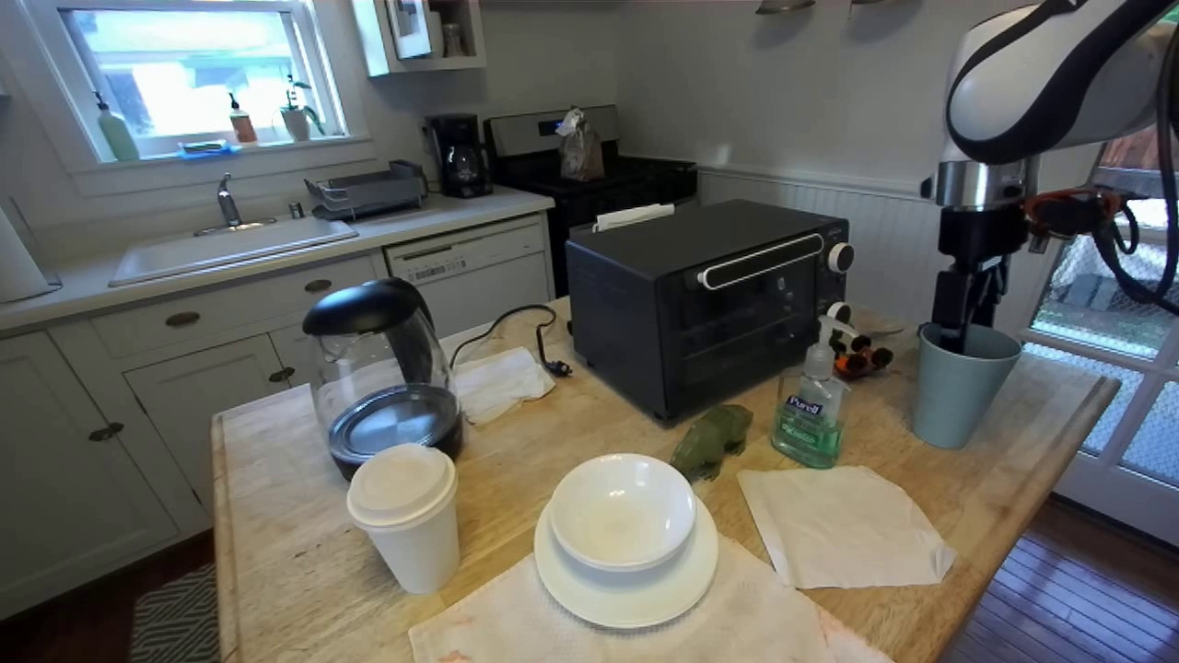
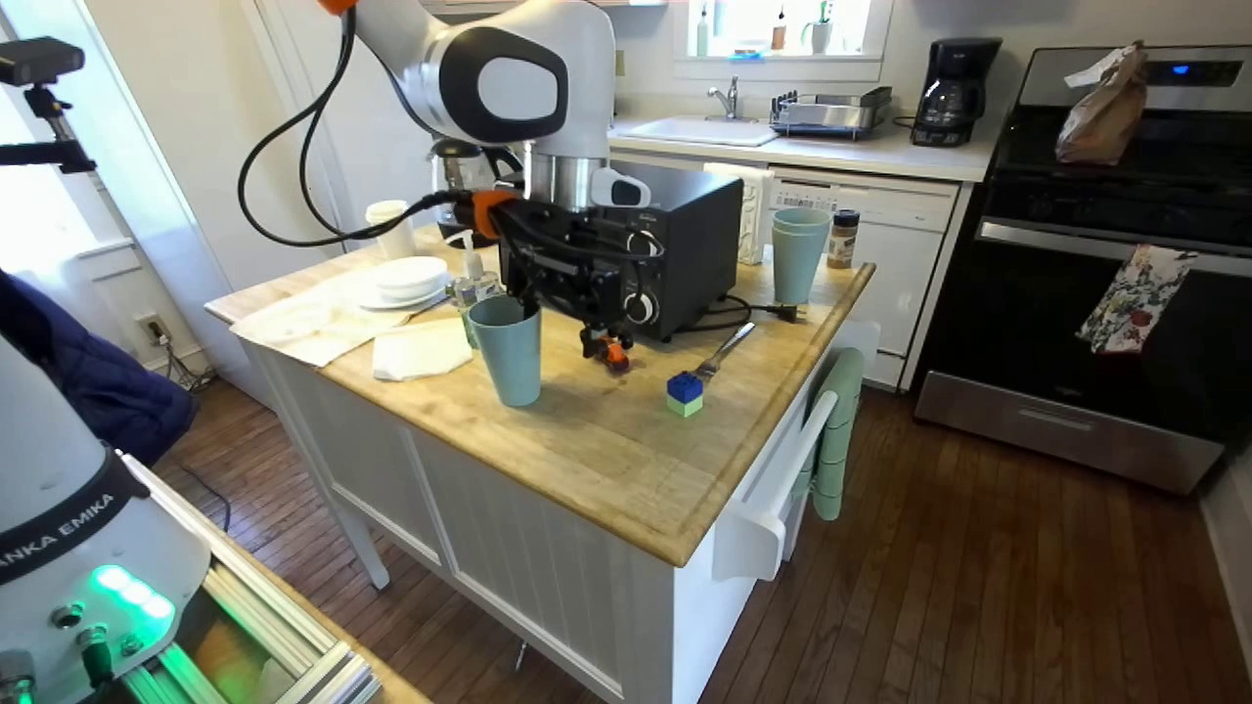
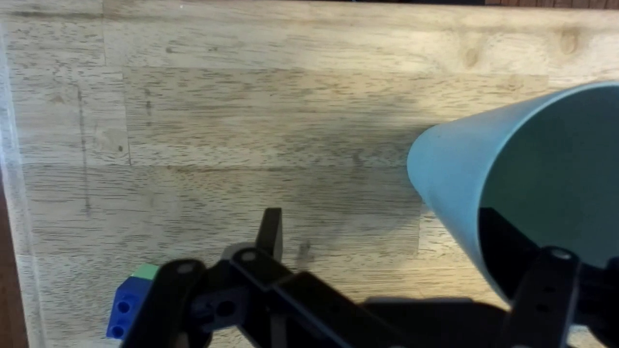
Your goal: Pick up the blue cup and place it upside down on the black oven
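Wrist view: fingers straddle one wall of the blue cup.

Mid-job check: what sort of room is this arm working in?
Most likely a home kitchen: both exterior views show a sink, a stove and a coffee maker.

Tapered plastic cup: plain pale blue-green
Boxy glass-fronted toaster oven: black, silver-handled
Rectangular wooden island top: tan, dark grain streaks
Small plastic block: blue over light green
Hanging cloth towel: white, multicolour floral print
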